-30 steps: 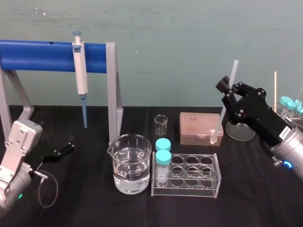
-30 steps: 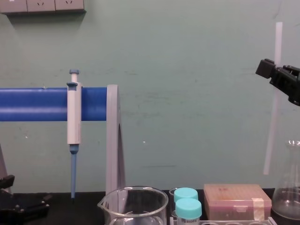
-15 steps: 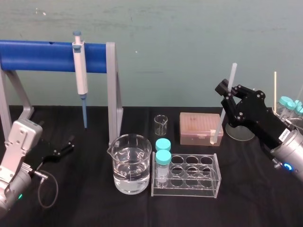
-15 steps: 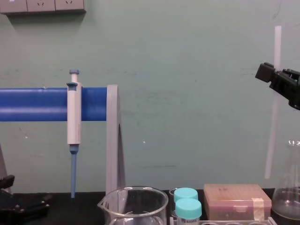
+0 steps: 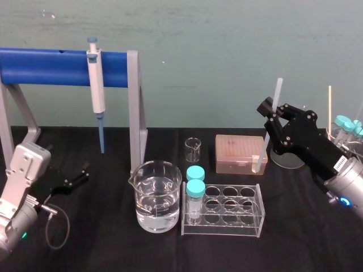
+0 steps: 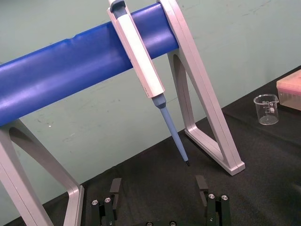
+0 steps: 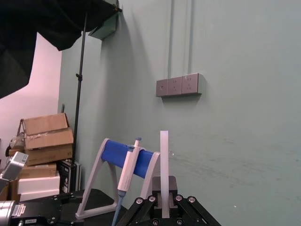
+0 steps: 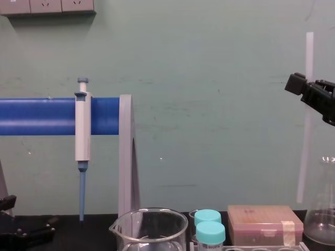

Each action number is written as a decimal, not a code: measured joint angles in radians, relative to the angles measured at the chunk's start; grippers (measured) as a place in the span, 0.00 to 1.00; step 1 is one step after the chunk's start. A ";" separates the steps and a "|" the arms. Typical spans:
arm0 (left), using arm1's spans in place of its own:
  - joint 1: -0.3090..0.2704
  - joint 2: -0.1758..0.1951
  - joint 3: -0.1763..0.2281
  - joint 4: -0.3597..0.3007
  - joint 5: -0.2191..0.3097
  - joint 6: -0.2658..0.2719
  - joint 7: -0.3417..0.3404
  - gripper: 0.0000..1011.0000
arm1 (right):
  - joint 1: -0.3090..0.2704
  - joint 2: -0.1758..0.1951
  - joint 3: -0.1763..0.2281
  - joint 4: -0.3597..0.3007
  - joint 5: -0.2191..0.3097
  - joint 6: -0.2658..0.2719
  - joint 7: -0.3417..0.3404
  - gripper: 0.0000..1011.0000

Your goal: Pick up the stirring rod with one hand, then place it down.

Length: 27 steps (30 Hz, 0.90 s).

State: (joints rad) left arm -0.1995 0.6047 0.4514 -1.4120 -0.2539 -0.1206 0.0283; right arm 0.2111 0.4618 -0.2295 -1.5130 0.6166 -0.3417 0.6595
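Centre right, the right gripper (image 5: 271, 111) pinches the thin, translucent stirring rod (image 5: 277, 90) in angular black fingers; lower left, the left gripper (image 5: 76, 177) gapes; the glass beaker (image 5: 157, 195) holds clear liquid.

Left gripper (image 6: 158, 187), fingers spread apart, faces a blue-tipped pipette (image 6: 141, 61) hanging from a blue rack (image 6: 61, 75) at twelve o'clock; small beaker (image 6: 266, 109) at two o'clock.

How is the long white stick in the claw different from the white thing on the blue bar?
The thin see-through white stirring rod is plain; the white pipette has a blue tip. The rod is gripped by the right black claw and leans a little; the pipette hangs straight down from the blue bar. Both are long, thin and nearly upright.
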 joint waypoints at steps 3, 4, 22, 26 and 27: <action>0.000 0.000 0.000 0.000 0.000 0.000 0.000 0.99 | -0.003 0.002 0.000 -0.004 -0.004 0.002 -0.004 0.07; 0.000 0.000 0.000 0.000 0.000 0.000 0.000 0.99 | -0.003 0.003 0.000 -0.005 -0.005 0.003 -0.005 0.07; 0.000 0.000 0.000 0.000 0.000 0.000 0.000 0.99 | -0.011 0.012 0.000 -0.018 -0.014 0.013 -0.012 0.07; 0.000 0.000 0.000 0.000 0.000 0.000 0.000 0.99 | -0.012 0.014 -0.001 -0.020 -0.017 0.016 -0.013 0.07; 0.000 0.000 0.000 0.000 0.000 0.000 0.000 0.99 | -0.012 0.014 -0.001 -0.020 -0.017 0.016 -0.013 0.07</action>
State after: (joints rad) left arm -0.1996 0.6047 0.4514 -1.4120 -0.2539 -0.1205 0.0283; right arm 0.1996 0.4762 -0.2305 -1.5332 0.5995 -0.3257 0.6465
